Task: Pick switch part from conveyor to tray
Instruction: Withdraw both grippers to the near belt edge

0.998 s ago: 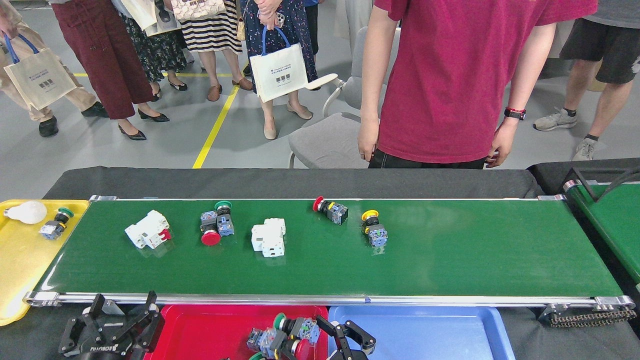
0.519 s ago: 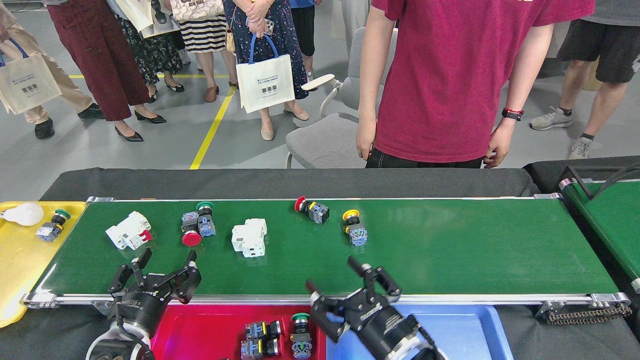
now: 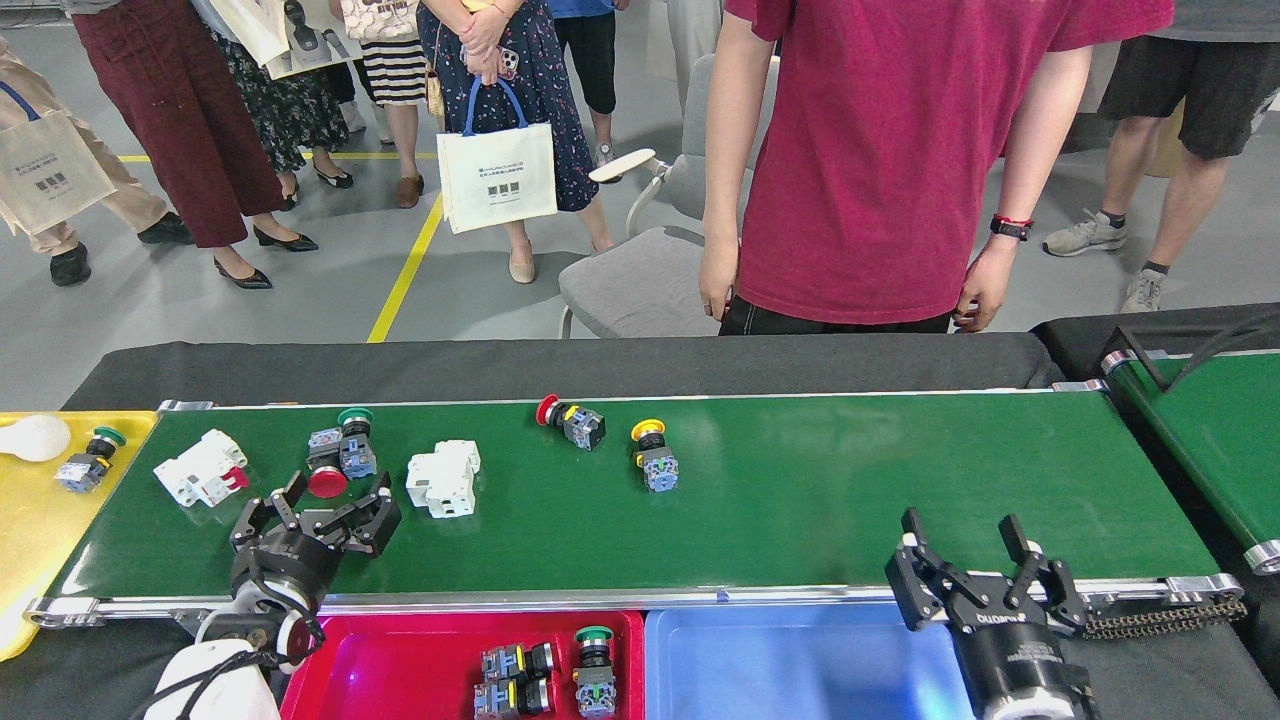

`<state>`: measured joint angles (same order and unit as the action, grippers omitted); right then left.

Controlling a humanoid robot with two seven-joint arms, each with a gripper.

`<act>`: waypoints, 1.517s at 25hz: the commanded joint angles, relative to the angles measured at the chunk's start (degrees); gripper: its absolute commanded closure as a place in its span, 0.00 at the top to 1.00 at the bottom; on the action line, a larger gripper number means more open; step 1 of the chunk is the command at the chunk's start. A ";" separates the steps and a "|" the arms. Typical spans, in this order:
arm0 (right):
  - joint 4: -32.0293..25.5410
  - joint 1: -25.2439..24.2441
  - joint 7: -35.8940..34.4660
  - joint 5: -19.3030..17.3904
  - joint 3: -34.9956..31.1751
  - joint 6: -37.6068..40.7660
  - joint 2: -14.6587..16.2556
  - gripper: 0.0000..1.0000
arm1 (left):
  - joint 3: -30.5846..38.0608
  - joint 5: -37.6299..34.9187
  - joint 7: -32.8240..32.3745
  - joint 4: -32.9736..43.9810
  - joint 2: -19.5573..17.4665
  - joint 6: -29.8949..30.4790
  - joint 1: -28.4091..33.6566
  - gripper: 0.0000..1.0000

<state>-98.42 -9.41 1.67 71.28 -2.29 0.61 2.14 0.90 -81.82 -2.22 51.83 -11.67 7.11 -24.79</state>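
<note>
So the switch parts are strung along the far half of the conveyor (image 3: pixel 800 500), sorted ones already sitting in the red tray (image 3: pixel 400 660). Left gripper (image 3: pixel 330 512) hangs over the belt with fingers spread wide, holding nothing, lined up just in front of the red mushroom push-button switch (image 3: pixel 335 462), my guess for the pick. Right gripper (image 3: pixel 975 560) is moving at the near rail by the blue tray (image 3: pixel 800 660), also spread and empty.

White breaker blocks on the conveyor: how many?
2: one white breaker block with red tab near the conveyor's left end, another just right of the open left gripper. None appear hidden.
</note>
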 commanded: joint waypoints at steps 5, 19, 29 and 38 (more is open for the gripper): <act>-1.16 -2.11 -2.99 -0.61 -0.35 2.03 0.23 0.98 | 0.24 0.00 1.70 -13.16 -1.16 -2.45 -8.61 0.44; -1.07 -3.16 -3.34 -0.61 -0.26 1.59 -0.03 0.98 | 0.50 0.35 6.79 -10.26 -2.04 0.54 -8.78 0.09; -1.16 -4.66 -3.34 -0.61 -0.26 1.59 -0.03 0.98 | 2.53 6.59 4.86 41.60 -9.42 35.61 31.91 0.33; -1.16 -4.66 -3.34 -0.52 -0.26 1.59 -0.03 0.98 | 8.06 6.15 3.98 46.78 0.07 33.94 39.73 1.00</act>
<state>-98.68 -14.17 -1.15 70.73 -2.35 2.22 2.24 7.39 -75.69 1.64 97.88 -11.68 41.41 15.03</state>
